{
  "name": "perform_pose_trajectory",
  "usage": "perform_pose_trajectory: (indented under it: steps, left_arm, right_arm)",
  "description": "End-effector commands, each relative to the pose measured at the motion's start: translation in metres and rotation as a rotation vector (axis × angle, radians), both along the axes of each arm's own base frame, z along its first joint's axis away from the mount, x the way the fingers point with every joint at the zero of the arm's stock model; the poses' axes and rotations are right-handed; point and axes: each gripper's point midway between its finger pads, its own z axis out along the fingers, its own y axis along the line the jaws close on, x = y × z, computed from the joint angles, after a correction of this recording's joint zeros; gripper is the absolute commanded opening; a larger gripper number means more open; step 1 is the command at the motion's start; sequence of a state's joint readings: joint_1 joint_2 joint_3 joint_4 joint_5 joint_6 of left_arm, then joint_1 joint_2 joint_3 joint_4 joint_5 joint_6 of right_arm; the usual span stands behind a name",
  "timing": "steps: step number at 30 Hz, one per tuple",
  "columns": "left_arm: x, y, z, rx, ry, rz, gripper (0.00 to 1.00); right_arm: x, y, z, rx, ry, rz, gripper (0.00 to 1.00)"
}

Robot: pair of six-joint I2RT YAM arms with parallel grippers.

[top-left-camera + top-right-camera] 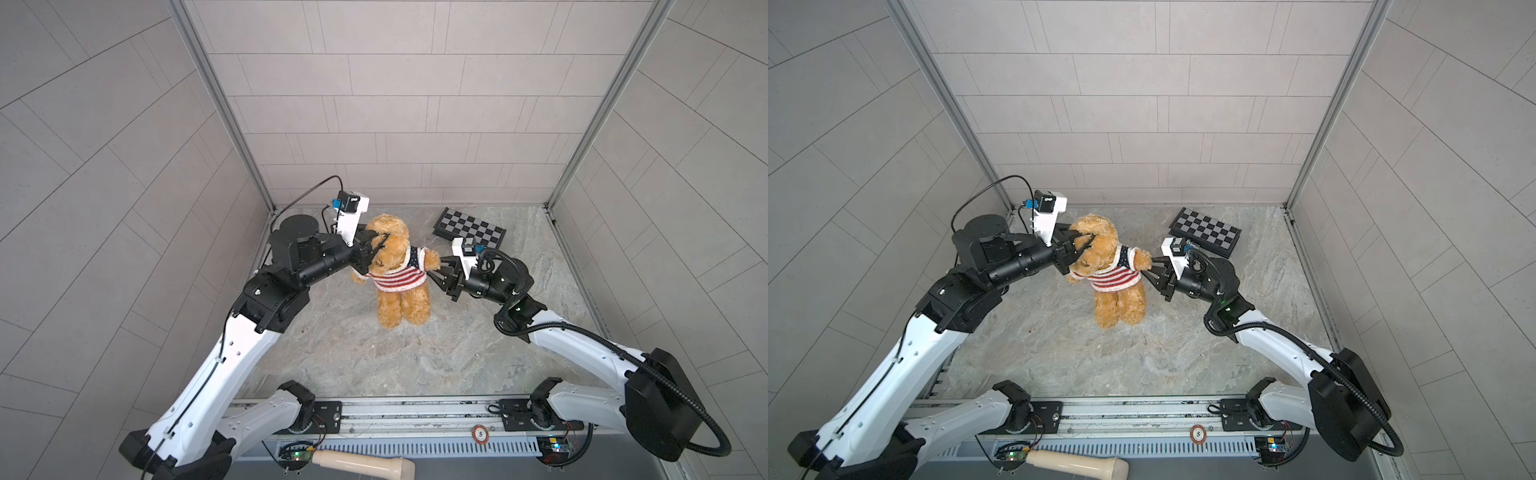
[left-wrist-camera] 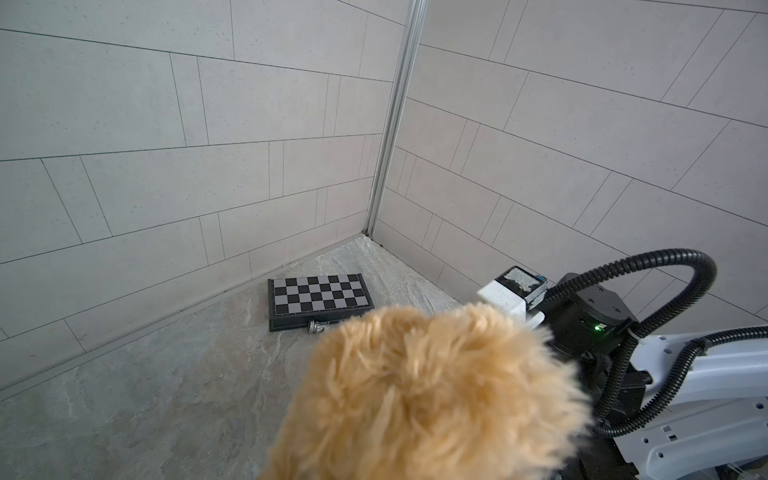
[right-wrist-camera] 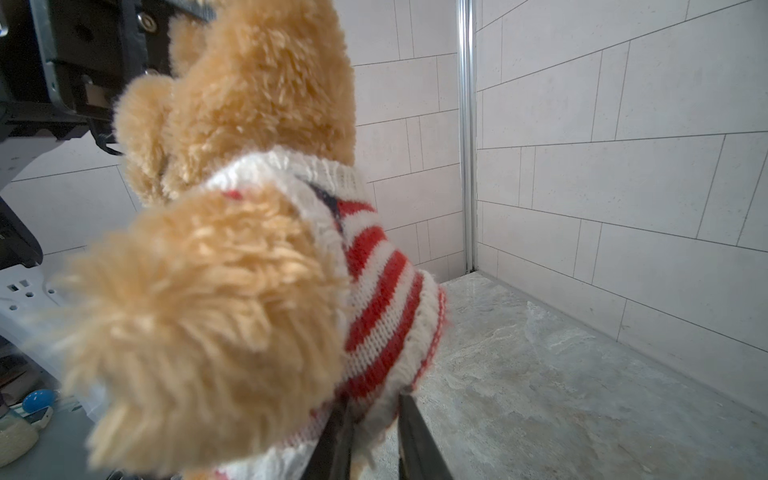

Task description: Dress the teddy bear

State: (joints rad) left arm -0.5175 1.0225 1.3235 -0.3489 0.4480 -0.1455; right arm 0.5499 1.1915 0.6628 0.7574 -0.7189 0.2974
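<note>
Robot test cell, grey tiled wall panels [image 1: 395,104], aluminium corner posts [image 1: 226,112], stone-look tabletop [image 1: 353,357], arm mounting rail [image 1: 415,409].

White arms [image 1: 208,374], black joints [image 1: 270,303], corrugated cable [image 2: 673,255]

Pale grey tiled walls [image 1: 395,104], joined by aluminium corner posts [image 1: 222,104], enclose a grey marbled stone-look floor [image 1: 374,357] under even, diffuse light.

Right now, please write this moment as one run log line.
left claw: shut on head of fluffy golden-tan plush teddy bear | right claw: shut on hem of red-and-white striped knit sweater | bear: upright, wearing sweater
</note>
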Motion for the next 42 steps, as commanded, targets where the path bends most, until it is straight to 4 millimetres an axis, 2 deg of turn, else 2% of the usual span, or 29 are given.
perform_pose_trajectory:
  steps: [1, 5, 7, 9, 10, 12, 15, 19, 20, 23, 29, 31, 34, 38, 42]
  left_arm:
    - [-0.009, 0.002, 0.026, -0.061, -0.078, -0.013, 0.00]
    - [-0.008, 0.003, 0.027, -0.049, -0.088, -0.005, 0.00]
    - [-0.004, 0.004, 0.023, -0.035, -0.082, 0.008, 0.00]
    - [0.000, 0.005, 0.015, -0.015, -0.056, 0.026, 0.00]
    - [0.003, 0.006, 0.008, 0.005, -0.030, 0.043, 0.00]
    - [0.011, 0.010, -0.012, 0.056, 0.033, 0.081, 0.00]
    - [0.022, 0.006, -0.041, 0.109, 0.154, 0.087, 0.00]
    - [0.035, -0.015, -0.089, 0.146, 0.352, 0.032, 0.00]
    - [0.038, -0.020, -0.103, 0.145, 0.403, 0.022, 0.00]
    - [0.046, -0.039, -0.135, 0.088, 0.516, -0.026, 0.00]
    - [0.052, -0.083, -0.190, 0.039, 0.723, -0.177, 0.02]
    - [0.053, -0.096, -0.207, 0.048, 0.778, -0.223, 0.04]
    - [0.057, -0.116, -0.228, -0.028, 0.878, -0.295, 0.05]
    - [0.055, -0.127, -0.265, 0.058, 0.984, -0.318, 0.10]
    - [0.064, -0.127, -0.288, 0.120, 1.007, -0.279, 0.26]
  right_arm:
    - [-0.006, -0.004, 0.014, 0.011, -0.058, -0.013, 0.21]
    - [-0.013, -0.010, 0.028, 0.012, -0.101, -0.030, 0.22]
    - [-0.020, -0.018, 0.044, 0.027, -0.132, -0.045, 0.29]
    - [-0.023, -0.035, 0.061, 0.054, -0.161, -0.134, 0.34]
    - [-0.020, -0.051, 0.070, 0.077, -0.166, -0.226, 0.41]
    - [-0.009, -0.077, 0.075, 0.089, -0.149, -0.381, 0.50]
    - [0.008, -0.102, 0.063, 0.061, -0.107, -0.507, 0.53]
    - [0.035, -0.128, 0.040, 0.094, 0.018, -0.620, 0.58]
    - [0.041, -0.134, 0.027, 0.086, 0.051, -0.644, 0.60]
    - [0.050, -0.145, 0.008, 0.068, 0.091, -0.702, 0.66]
    - [0.067, -0.157, -0.029, -0.054, 0.187, -0.804, 0.68]
    - [0.069, -0.158, -0.035, -0.070, 0.205, -0.816, 0.68]
    - [0.068, -0.159, -0.036, -0.062, 0.201, -0.822, 0.69]
    - [0.070, -0.160, -0.038, -0.079, 0.200, -0.829, 0.70]
    - [0.072, -0.158, -0.042, -0.084, 0.207, -0.825, 0.70]
